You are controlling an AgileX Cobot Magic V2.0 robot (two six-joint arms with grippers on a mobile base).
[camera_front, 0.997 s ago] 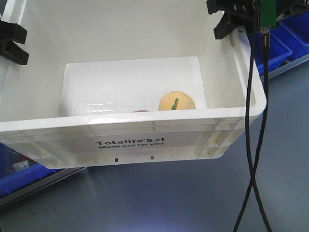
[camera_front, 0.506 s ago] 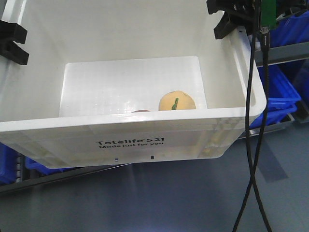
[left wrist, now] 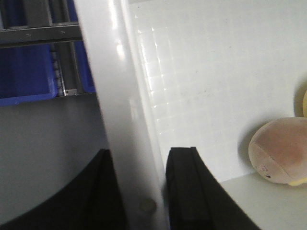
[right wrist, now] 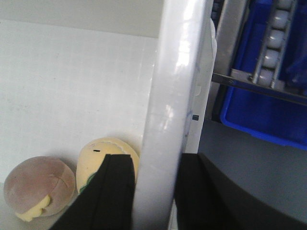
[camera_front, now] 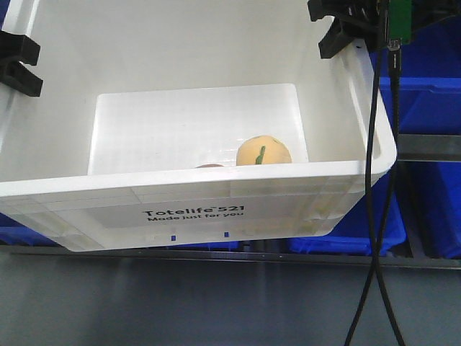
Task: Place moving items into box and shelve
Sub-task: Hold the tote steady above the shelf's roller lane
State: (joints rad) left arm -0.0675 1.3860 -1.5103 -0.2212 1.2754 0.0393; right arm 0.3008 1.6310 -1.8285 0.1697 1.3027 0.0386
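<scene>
The white box [camera_front: 194,189] with the print "Totelife 521" hangs in the air between my two grippers. My left gripper [camera_front: 18,61] is shut on its left wall [left wrist: 115,96], one finger inside and one outside, seen close in the left wrist view [left wrist: 139,158]. My right gripper [camera_front: 346,32] clamps the right rim [right wrist: 177,72] the same way [right wrist: 156,165]. On the box floor lie the yellow-orange ball with a green stripe [camera_front: 264,150] [right wrist: 108,153] and the pinkish ball [left wrist: 283,151] [right wrist: 38,187], which barely shows over the front wall [camera_front: 209,166].
Blue bins [camera_front: 425,94] on a metal shelf rail [camera_front: 425,148] run right behind and under the box. Roller tracks [right wrist: 273,38] and another blue bin [left wrist: 24,72] show beside it. Grey floor [camera_front: 216,303] lies below. Black cables [camera_front: 374,216] hang at the right.
The background has swung: the blue bins and shelf rail now stretch straight across behind the box. Box, balls and both grippers keep their places in the view.
</scene>
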